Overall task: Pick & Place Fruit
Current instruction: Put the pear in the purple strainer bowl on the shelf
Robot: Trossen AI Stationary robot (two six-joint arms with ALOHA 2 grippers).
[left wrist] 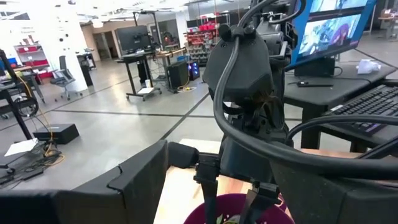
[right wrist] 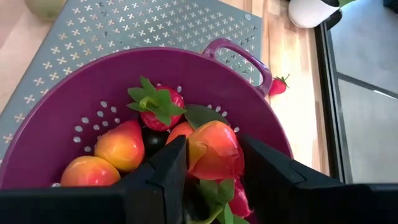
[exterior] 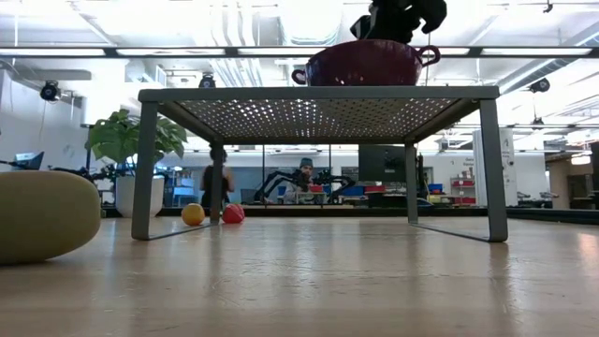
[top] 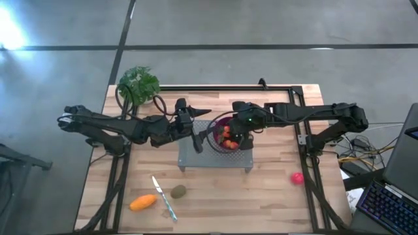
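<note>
A purple colander stands on a perforated metal stand at mid-table and holds strawberries and red-yellow fruit. My right gripper reaches down into it, shut on one red-yellow fruit. My left gripper stands open and level at the colander's left side, and the purple rim shows between its fingers. On the table lie an orange fruit, a brown-green oval and a pink-red ball. My right gripper pinches the red-yellow fruit by its two sides between the two fingers. The fingers come slanting down from above, over the colander's middle. The fruit sits just over the other fruit and green leaves in the bowl; whether it rests on them I cannot tell.
A knife lies between the orange fruit and the oval. A potted plant stands at the far left corner, with a loose strawberry on the wood near its pot. A yellow ball and a red one lie beyond the stand.
</note>
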